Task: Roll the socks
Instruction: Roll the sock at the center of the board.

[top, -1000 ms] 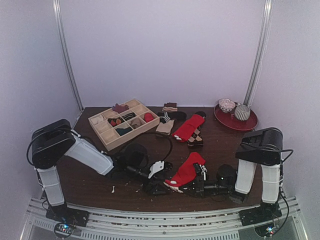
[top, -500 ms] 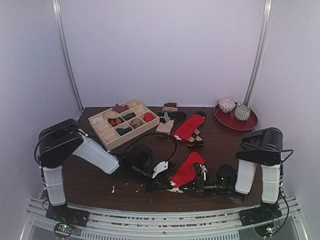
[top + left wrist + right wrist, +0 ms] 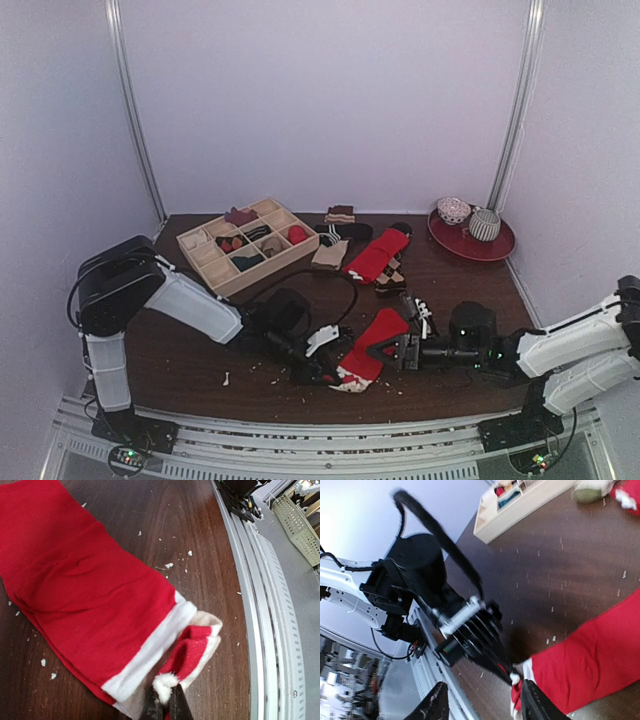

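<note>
while the left claw (image 3: 162, 707) sat clenched on the white tip of the folded-over cuff, the socks (image 3: 375, 342) lay flat on the table (image 3: 200, 360), on the near side of the wooden box (image 3: 248, 246) and out past its right corner. red one on top with a white band at the end, cream layer peeking out under it at the cuff. right claw (image 3: 485, 707) was released, fingers spread apart with nothing pinched, low to the table just beside the socks on the side away from the box. left claw's wrist lay between the box and the socks, with its black cable (image 3: 335, 285) looping up on the box side. in the right wrist view that wrist and cable were to the left of and below the box. just right of the box: a cream sock (image 3: 330, 254), a folded brown piece (image 3: 340, 213), and a plain red sock (image 3: 378, 254) lying over a dark striped one (image 3: 392, 281). farther right of the box, well apart, was a red plate (image 3: 480, 250) with two small round patterned things on it, could not tell what they were. box compartments held small rolled items, red and dark ones among them. white crumbs (image 3: 169, 565) were scattered on the table around the socks.
</note>
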`<action>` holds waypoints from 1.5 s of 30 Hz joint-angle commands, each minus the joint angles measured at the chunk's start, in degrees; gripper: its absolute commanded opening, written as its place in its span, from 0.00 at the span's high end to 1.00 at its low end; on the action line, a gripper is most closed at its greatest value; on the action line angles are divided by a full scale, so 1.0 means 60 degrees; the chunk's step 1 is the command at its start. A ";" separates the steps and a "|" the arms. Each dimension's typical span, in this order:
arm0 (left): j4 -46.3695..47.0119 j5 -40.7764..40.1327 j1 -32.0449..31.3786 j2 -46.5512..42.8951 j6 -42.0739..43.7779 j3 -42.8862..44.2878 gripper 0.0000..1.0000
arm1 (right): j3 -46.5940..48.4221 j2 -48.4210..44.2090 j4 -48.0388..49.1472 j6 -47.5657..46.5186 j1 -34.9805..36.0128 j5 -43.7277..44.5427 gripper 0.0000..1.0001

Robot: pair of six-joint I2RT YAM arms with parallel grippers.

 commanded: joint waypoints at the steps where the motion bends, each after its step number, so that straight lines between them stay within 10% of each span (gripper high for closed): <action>1: -0.1694 -0.0485 0.0069 0.0433 -0.0322 0.0107 1.00 | 0.1274 -0.1921 -0.6670 -0.2717 0.0195 0.2561 0.48; 12: -0.2531 -0.0647 0.0061 0.0062 -0.0290 0.0898 1.00 | 0.1945 -0.1044 -0.6335 -0.5025 0.4052 0.6862 0.43; 34: -0.2647 -0.0642 0.0069 0.0087 -0.0087 0.1188 1.00 | 0.3186 0.2381 -0.4362 -0.4378 0.4073 0.7221 0.37; 45: -0.2639 -0.0705 0.0055 0.0003 0.0022 0.1201 1.00 | 0.2746 0.2838 -0.3479 -0.3719 0.3677 0.6212 0.54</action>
